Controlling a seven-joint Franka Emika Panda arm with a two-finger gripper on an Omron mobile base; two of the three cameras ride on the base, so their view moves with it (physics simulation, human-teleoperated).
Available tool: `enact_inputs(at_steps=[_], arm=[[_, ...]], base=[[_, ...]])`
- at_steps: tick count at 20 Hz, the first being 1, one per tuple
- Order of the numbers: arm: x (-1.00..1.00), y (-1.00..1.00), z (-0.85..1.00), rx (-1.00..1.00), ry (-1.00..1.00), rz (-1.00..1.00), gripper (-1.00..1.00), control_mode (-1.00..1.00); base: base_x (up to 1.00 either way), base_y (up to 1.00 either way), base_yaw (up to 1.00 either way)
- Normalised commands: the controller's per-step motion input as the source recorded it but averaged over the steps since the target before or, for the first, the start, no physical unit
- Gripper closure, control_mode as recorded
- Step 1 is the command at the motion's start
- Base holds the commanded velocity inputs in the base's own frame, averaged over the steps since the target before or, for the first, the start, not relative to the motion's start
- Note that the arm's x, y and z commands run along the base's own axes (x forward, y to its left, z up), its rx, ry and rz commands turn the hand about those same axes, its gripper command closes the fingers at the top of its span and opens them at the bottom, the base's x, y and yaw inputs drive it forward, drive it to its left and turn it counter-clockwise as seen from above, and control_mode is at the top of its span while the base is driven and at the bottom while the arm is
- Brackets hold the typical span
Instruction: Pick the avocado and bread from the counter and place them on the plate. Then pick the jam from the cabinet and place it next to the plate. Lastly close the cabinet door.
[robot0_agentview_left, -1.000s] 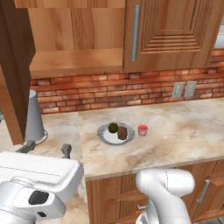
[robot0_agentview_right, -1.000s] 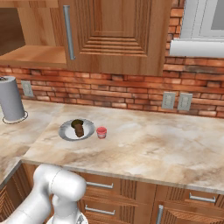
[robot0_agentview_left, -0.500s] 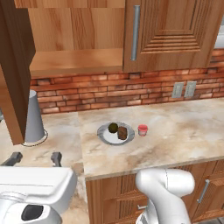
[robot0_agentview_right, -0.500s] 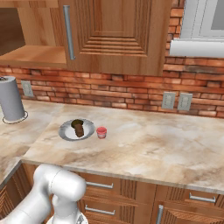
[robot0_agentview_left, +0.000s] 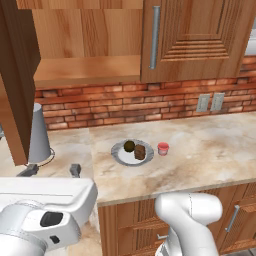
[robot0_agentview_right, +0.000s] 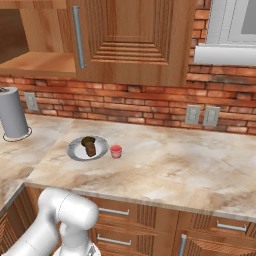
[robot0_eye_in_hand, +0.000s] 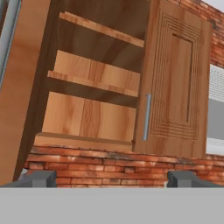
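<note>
Higher in the left base frame than a second ago sits our white hand, now filling the bottom left corner, and the gripper (robot0_agentview_left: 52, 170) has slid with it; the plate, the food and the jar lie where they lay before. We see the two dark fingers (robot0_agentview_left: 75, 170) poking up just above the white housing, well apart from each other, with nothing between them; in the hand view the gripper (robot0_eye_in_hand: 112, 178) shows the same wide gap, its tips at the lower left and lower right, so we read it as spread and empty.

Near the centre of the left base frame rests the plate (robot0_agentview_left: 121, 156) on the counter (robot0_agentview_left: 200, 145); on it lie the avocado (robot0_agentview_left: 129, 146) and the bread (robot0_agentview_left: 140, 152), touching or nearly so; just to the right of the plate, on the stone, stands the jam (robot0_agentview_left: 163, 148). From the right base view we find the same group at centre left: plate (robot0_agentview_right: 75, 151), avocado (robot0_agentview_right: 87, 141), bread (robot0_agentview_right: 90, 149), jam (robot0_agentview_right: 116, 151), counter (robot0_agentview_right: 175, 165).

Across the top of the left base frame hangs the cabinet (robot0_agentview_left: 85, 50); its left door (robot0_agentview_left: 17, 75) swings out toward us along the left edge, baring the shelf, while the right door (robot0_agentview_left: 200, 35) is shut. A grey cylinder (robot0_agentview_left: 39, 134) stands on the counter at mid left; in the right base view the cylinder (robot0_agentview_right: 12, 114) is also at mid left.
</note>
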Motion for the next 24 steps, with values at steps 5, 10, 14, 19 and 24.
enact_inputs(at_steps=[5, 10, 14, 19, 24], arm=[[0.14, 0.01, -0.01, 0.00, 0.00, 0.02, -1.00, -1.00], [-0.08, 0.13, 0.00, 0.00, 0.00, 0.05, -1.00, -1.00], [0.04, 0.22, 0.00, 0.00, 0.00, 0.03, -1.00, -1.00], [0.50, 0.15, 0.00, 0.00, 0.00, 0.00, -1.00, -1.00], [0.55, 0.23, 0.00, 0.00, 0.00, 0.00, -1.00, -1.00]], base=[[0.00, 0.00, 0.00], [0.00, 0.00, 0.00], [0.00, 0.00, 0.00], [0.00, 0.00, 0.00], [0.00, 0.00, 0.00]])
